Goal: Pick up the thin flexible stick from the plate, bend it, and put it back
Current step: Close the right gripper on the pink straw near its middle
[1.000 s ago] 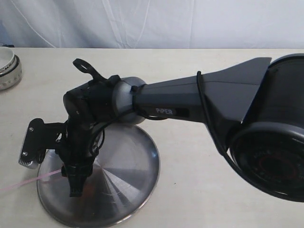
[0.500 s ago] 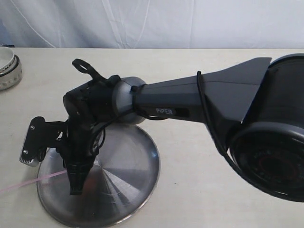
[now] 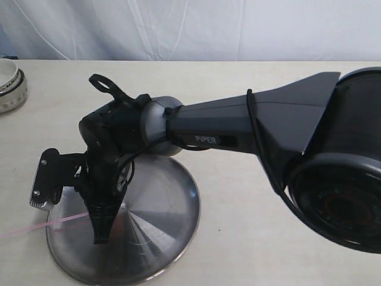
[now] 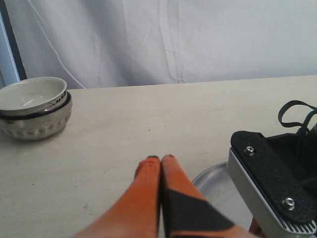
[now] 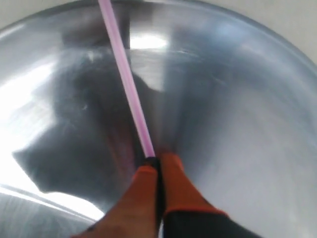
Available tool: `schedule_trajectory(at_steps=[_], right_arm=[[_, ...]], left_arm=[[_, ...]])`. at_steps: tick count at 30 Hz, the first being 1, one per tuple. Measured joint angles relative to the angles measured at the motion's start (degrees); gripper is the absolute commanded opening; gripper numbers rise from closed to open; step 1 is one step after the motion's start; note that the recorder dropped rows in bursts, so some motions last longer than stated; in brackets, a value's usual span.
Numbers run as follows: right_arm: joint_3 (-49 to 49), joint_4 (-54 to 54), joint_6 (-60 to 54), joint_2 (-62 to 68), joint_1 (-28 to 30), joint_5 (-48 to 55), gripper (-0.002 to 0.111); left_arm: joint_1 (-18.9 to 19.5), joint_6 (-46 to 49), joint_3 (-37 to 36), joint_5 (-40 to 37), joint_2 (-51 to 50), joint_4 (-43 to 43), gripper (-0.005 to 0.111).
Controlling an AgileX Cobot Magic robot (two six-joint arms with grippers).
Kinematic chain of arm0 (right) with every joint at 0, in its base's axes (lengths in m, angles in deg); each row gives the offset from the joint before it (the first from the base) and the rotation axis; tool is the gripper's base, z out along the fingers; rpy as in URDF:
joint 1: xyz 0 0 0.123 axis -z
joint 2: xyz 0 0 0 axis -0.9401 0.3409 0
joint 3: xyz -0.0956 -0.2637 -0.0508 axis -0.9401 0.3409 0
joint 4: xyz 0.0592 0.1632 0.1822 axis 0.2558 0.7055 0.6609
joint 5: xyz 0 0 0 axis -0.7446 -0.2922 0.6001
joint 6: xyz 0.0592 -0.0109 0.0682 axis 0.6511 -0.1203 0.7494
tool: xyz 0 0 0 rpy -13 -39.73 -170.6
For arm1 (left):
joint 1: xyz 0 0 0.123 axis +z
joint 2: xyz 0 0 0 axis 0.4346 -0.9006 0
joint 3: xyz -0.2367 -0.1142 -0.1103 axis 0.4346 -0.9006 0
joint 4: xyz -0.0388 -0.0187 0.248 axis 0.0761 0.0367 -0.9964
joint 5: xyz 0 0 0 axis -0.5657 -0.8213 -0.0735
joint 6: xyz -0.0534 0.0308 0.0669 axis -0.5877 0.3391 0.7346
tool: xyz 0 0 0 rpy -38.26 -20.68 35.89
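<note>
The plate [image 5: 237, 99] is shiny metal (faintly brushed); the stick [image 5: 130, 89] translucent, smooth.

I look out over a pale beige table [image 3: 238, 238], matte and plain, filling most of my exterior feed. Behind it hangs a white curtain [image 3: 196, 30] with soft vertical folds, meeting the table's far edge. At the far left of that feed, cut off by the frame, a white bowl [image 3: 6, 74] stands near the back of the table. My left wrist camera shows the bowl [image 4: 32, 94] nearly whole: cream inside, upright, nested in a greyer lower bowl [image 4: 34, 126], with a dark band where the two meet. The same table [image 4: 148, 119] and curtain [image 4: 198, 39] appear there, plus a dark upright strip [image 4: 11, 44] beside the curtain.
</note>
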Motion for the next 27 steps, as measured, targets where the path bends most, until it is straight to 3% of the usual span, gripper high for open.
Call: schedule_trajectory(at_steps=[27], right_arm=[[0.0, -1.51, 4.69, -2.21, 3.72, 4.61, 0.0]], left_arm=[[0.0, 0.0, 0.0, 0.0, 0.0, 0.0, 0.0]])
